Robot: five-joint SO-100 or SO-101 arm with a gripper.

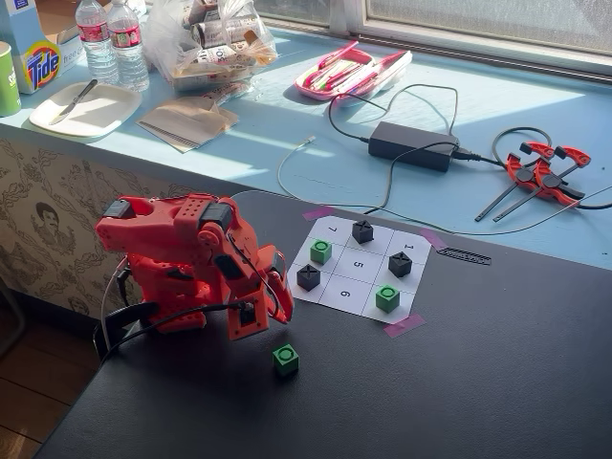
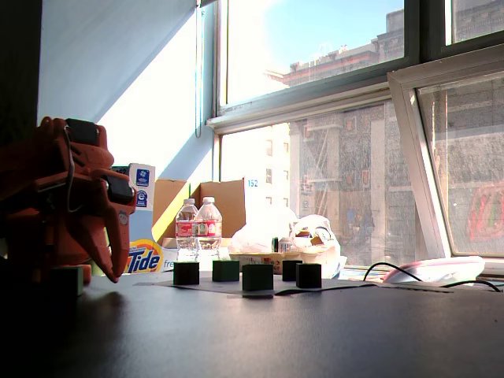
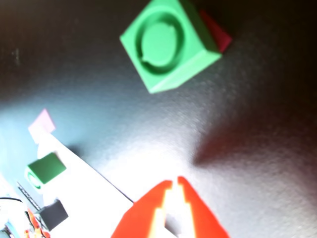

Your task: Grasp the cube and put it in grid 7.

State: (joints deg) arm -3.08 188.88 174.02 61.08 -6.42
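Observation:
A bright-green cube [image 1: 285,359] with a dark recess on top sits on the black table, off the paper grid and in front of the arm. In the wrist view the cube [image 3: 166,42] lies well ahead of the gripper [image 3: 174,181], whose red jaws are closed together and empty. In a fixed view the folded red arm holds the gripper [image 1: 280,306] pointing down, just above and left of the cube, not touching it. Grid 7 [image 1: 333,229] is the empty far-left corner cell of the white grid.
On the grid stand two other green cubes [image 1: 320,251] [image 1: 387,297] and three black cubes [image 1: 362,230] [image 1: 400,264] [image 1: 308,277]. Pink tape [image 1: 403,326] marks the corners. Behind the table lie a power brick [image 1: 413,145], cables and red clamps [image 1: 545,172].

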